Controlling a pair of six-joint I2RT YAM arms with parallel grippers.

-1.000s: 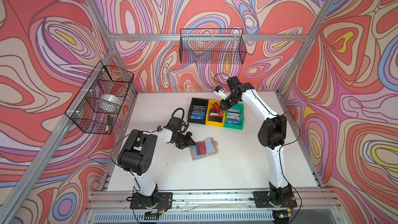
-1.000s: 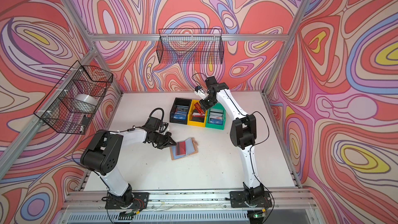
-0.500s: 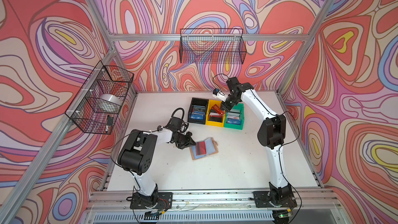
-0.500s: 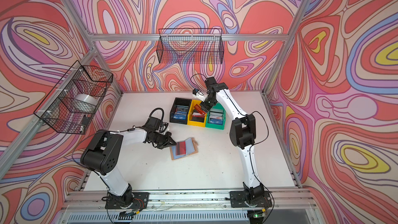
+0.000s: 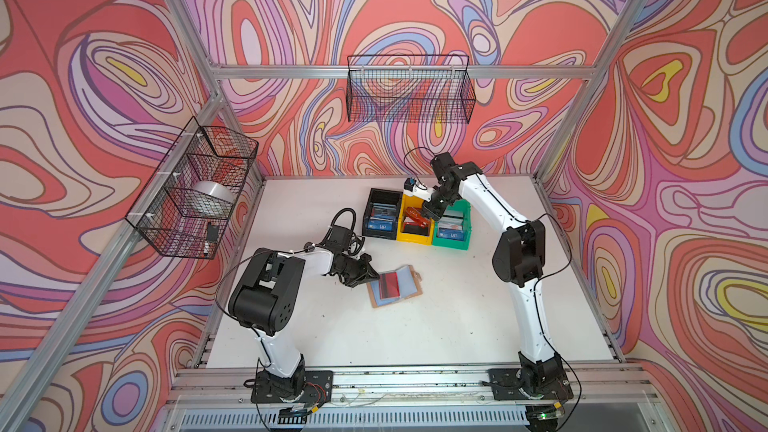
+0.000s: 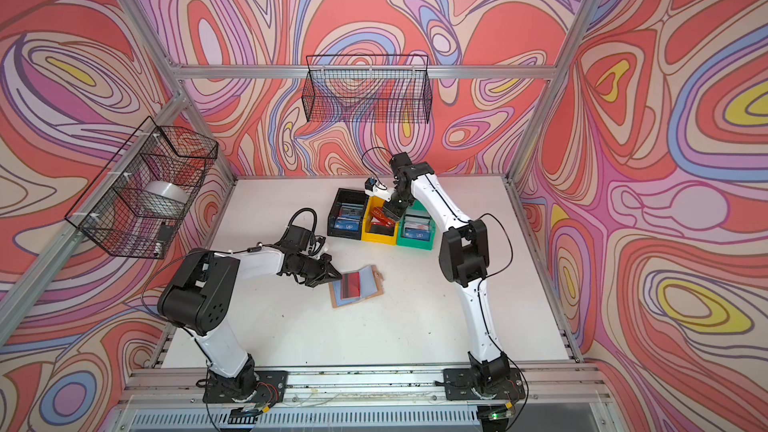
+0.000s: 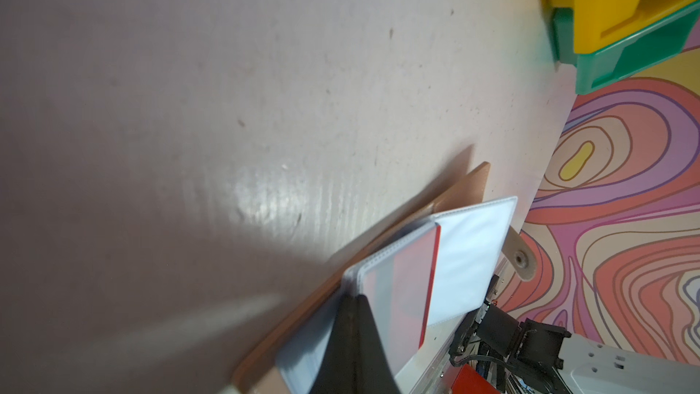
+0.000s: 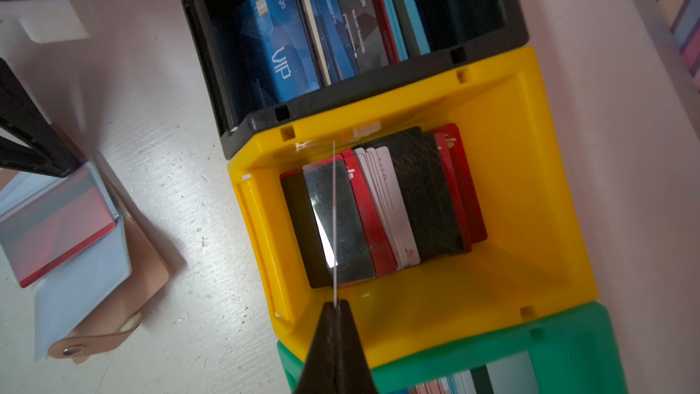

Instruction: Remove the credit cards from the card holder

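Credit card point(image 5: 412, 213) clamped in right tool point(image 8: 335, 308) over card-filled yellow bin point(image 8: 530, 138); left tool point(image 5: 374, 274) clenched at card holder point(image 5: 409, 284).

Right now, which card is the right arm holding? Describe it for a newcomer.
At the back of the white table a black bin, a yellow bin and a green bin stand in a row. Above the yellow one, the right gripper pinches one red card by its edge. Unlike the cards stacked in the bins, it is gripped and tilted, pale VIP lettering showing.
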